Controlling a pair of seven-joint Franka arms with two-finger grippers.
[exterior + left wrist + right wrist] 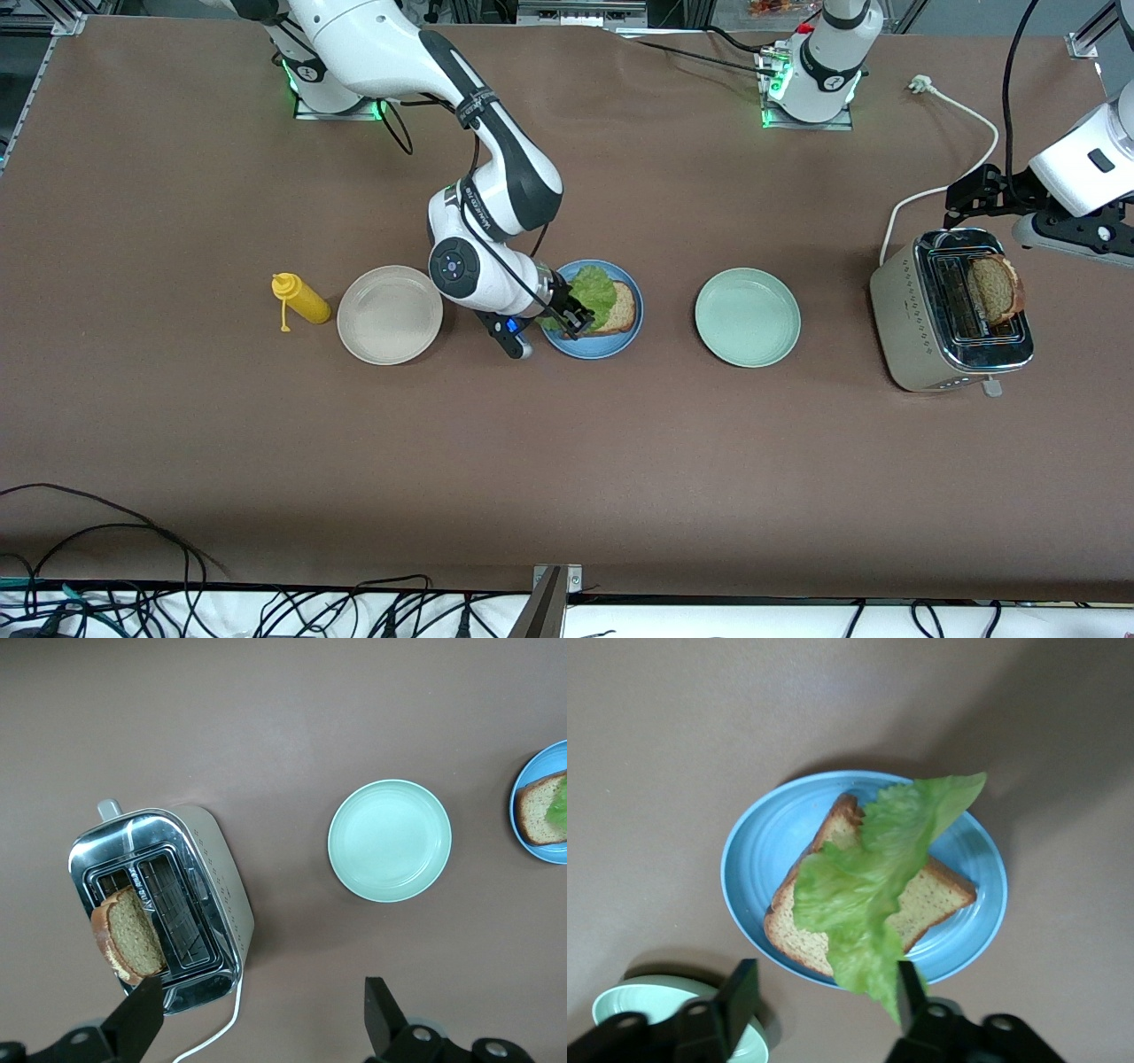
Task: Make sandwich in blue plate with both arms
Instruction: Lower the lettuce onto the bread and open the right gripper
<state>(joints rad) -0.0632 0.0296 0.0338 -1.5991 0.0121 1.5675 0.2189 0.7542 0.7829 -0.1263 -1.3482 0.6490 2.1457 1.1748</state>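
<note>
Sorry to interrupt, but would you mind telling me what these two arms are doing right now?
They are building a sandwich on the blue plate. One bread slice lies on it with a lettuce leaf draped on top. The right end effector is over the plate, jaws open, with the leaf's end by one finger. The left end effector hangs open over the toaster, where the second bread slice sticks out of a slot. A pale green plate sits between.

Brown table, yellow squeeze bottle, beige-white plate, blue plate, pale green plate, toaster
</note>
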